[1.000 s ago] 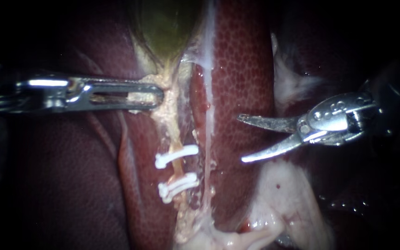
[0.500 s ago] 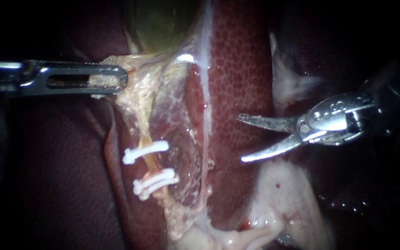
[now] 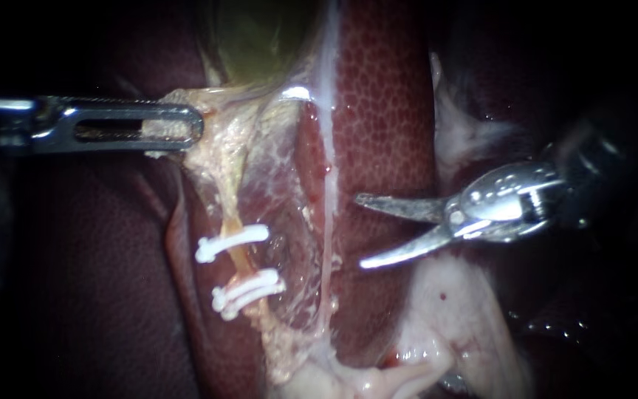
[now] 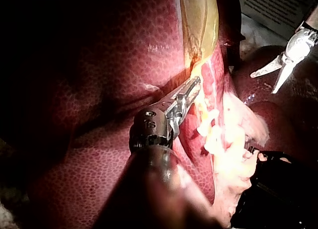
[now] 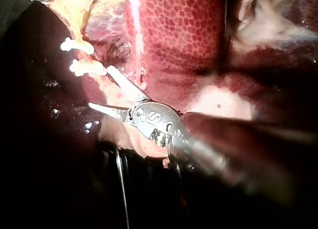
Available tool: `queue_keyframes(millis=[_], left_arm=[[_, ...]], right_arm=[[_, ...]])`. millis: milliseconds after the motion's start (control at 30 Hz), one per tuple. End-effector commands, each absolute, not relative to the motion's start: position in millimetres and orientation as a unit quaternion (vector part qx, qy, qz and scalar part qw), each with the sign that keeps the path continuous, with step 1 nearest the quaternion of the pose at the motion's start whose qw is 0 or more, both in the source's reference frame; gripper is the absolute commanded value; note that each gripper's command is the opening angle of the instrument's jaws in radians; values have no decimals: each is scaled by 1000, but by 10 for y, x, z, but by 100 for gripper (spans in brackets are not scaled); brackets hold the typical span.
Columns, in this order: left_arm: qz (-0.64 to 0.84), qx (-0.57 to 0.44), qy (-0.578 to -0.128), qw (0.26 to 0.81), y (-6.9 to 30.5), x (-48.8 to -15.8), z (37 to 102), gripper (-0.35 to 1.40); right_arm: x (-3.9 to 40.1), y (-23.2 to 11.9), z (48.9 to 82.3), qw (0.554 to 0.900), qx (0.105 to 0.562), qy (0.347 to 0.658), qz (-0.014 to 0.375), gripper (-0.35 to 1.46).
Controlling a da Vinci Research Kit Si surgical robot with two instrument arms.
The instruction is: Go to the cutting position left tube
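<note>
Three clips [image 3: 232, 243] are seen across the left tube [image 3: 240, 261], which lies below the gallbladder [image 3: 260, 37] and left of the liver [image 3: 385, 111] ridge. The tube's long axis is set steeply in the endoscope view, slanting from the stretched tissue [image 3: 219, 148] at upper left down toward lower right, and the clips lie crosswise to it. That tissue is clamped between the closed jaws of the left instrument [image 3: 184, 127]. The right instrument [image 3: 359, 230] is held over the liver, well apart from the tube, its blades spread with nothing between them. A pale strand [image 3: 328, 185] and a thin membrane [image 3: 289, 222] lie between blades and tube. Either could be snagged or nicked if the open tips are driven straight across. A clip could be struck, or the gap between clips missed, if the blades are not squared to the tube's axis.
</note>
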State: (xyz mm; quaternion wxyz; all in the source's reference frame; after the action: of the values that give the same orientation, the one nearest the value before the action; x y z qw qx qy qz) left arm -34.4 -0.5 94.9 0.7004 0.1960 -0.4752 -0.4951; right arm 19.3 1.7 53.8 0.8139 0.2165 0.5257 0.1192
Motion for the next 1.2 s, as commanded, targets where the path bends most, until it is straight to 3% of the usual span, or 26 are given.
queue_keyframes(millis=[33,300,500,1200], left_arm=[[-495,196,-475,700,-5,-344,949,-35],[-495,196,-475,700,-6,-344,948,-35],[-496,195,-475,700,-6,-347,948,-35],[-499,195,-474,699,-7,-350,947,-35]], right_arm=[[198,12,546,815,224,520,120,143],[237,-23,613,815,260,504,121,143],[267,-43,642,812,278,499,124,143],[303,-56,652,804,301,498,118,143]])
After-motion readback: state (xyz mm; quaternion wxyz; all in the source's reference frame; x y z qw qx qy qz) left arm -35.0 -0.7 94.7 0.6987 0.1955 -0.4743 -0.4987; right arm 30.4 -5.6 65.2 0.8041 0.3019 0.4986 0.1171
